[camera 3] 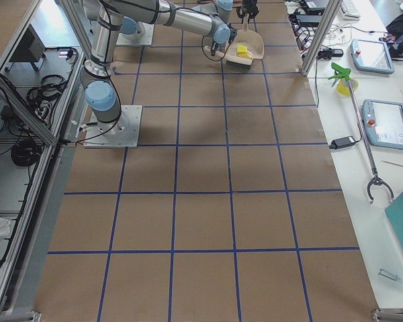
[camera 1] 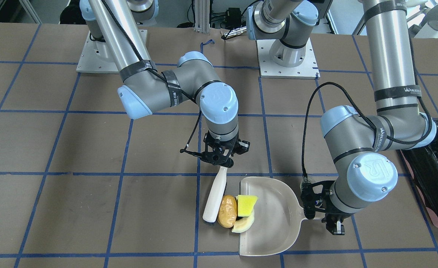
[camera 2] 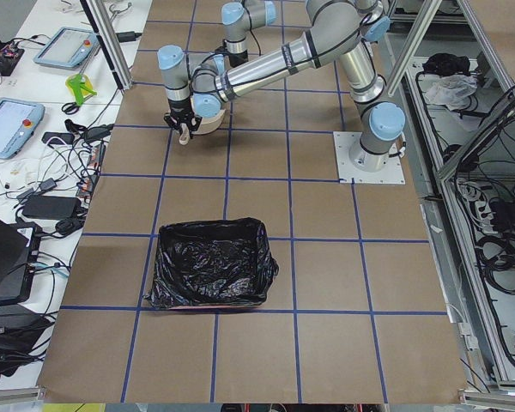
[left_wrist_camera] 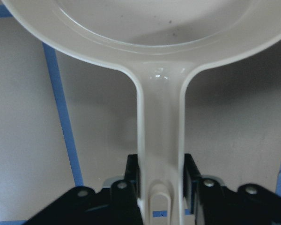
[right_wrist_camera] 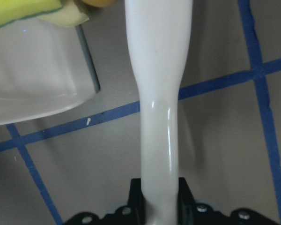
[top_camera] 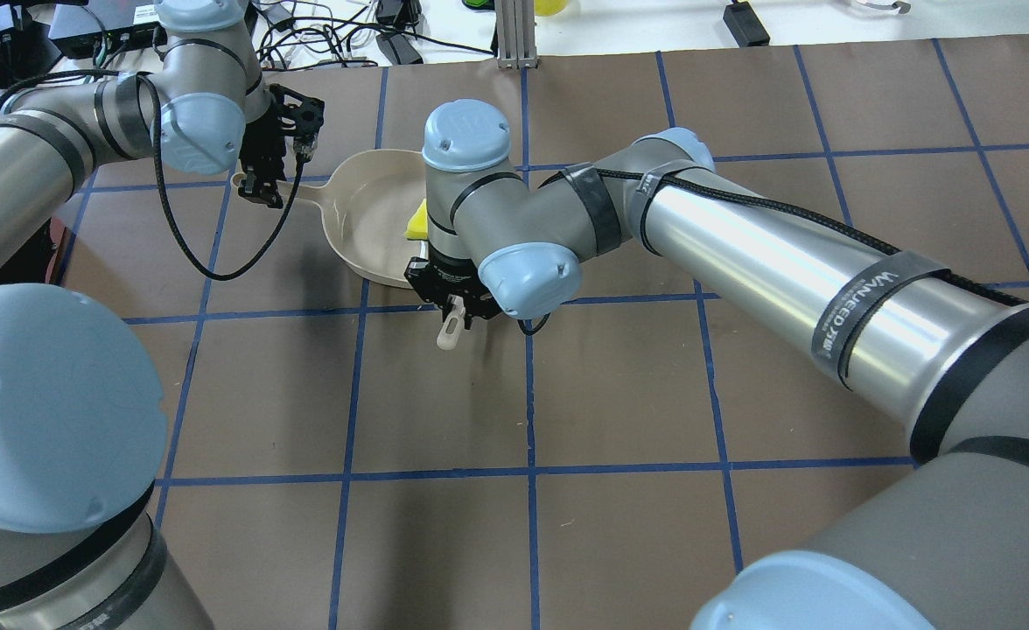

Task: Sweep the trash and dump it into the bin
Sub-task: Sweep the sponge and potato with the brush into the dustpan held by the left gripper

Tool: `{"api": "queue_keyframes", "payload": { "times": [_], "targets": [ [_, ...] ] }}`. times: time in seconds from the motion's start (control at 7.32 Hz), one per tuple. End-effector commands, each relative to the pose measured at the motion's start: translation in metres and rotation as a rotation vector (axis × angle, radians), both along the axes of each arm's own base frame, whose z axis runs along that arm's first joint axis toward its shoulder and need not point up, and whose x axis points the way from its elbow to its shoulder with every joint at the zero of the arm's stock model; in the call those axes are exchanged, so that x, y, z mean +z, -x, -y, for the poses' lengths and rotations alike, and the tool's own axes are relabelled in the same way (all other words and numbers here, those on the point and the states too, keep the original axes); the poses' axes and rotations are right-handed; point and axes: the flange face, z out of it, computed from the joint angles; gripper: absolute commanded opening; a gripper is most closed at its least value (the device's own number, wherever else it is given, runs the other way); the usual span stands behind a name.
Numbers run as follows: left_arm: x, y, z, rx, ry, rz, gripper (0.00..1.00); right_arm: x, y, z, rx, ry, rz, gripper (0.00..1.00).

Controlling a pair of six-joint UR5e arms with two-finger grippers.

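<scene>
Sweep step: trash (camera 1: 241, 208) at the dustpan (camera 1: 275, 223) lip, lower centre of the front-facing view.
Right gripper (camera 1: 218, 159) clamps the brush (camera 1: 214, 199) handle; left gripper (camera 1: 316, 213) clamps the dustpan handle. Risk: a skewed push could roll the potato (camera 1: 227, 211) around the brush end, or jam the crescent (camera 1: 244, 224) under the lip. Count: 3 trash pieces (potato, sponge (camera 1: 247, 204), crescent), 1 brush, 1 dustpan, 1 bin (camera 1: 433, 178) at right edge.

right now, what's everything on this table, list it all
lump: 1, golden-brown, on table between brush and dustpan mouth
sponge: 1, yellow, just inside dustpan mouth
crescent: 1, cream, across dustpan lip
brush: 1, white, beside lump
dustpan: 1, beige, on table
bin: 1, pink, black bag, table's end on robot's left
table: 1, brown, blue grid
right gripper: 1, black, shut on brush
left gripper: 1, black, shut on dustpan handle
</scene>
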Motion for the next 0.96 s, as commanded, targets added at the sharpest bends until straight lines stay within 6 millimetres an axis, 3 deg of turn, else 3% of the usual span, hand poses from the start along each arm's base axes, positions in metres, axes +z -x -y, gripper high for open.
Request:
{"api": "queue_keyframes", "payload": {
  "times": [0.0,0.41,0.68,0.82],
  "targets": [
    [0.000,0.000,0.000,0.000,0.001,0.000,0.05,0.003,-0.038,0.006,0.030,0.019,0.046,0.00],
    [0.003,-0.002,0.001,0.003,0.006,-0.002,0.05,-0.003,-0.079,0.011,0.013,-0.005,0.114,0.00],
    [0.003,-0.002,0.001,0.003,0.006,-0.002,0.05,0.000,-0.078,0.012,0.017,0.001,0.095,0.00],
    [0.003,-0.002,0.001,0.003,0.006,-0.002,0.05,-0.001,-0.066,0.018,0.009,0.010,0.048,0.00]
  ]
}}
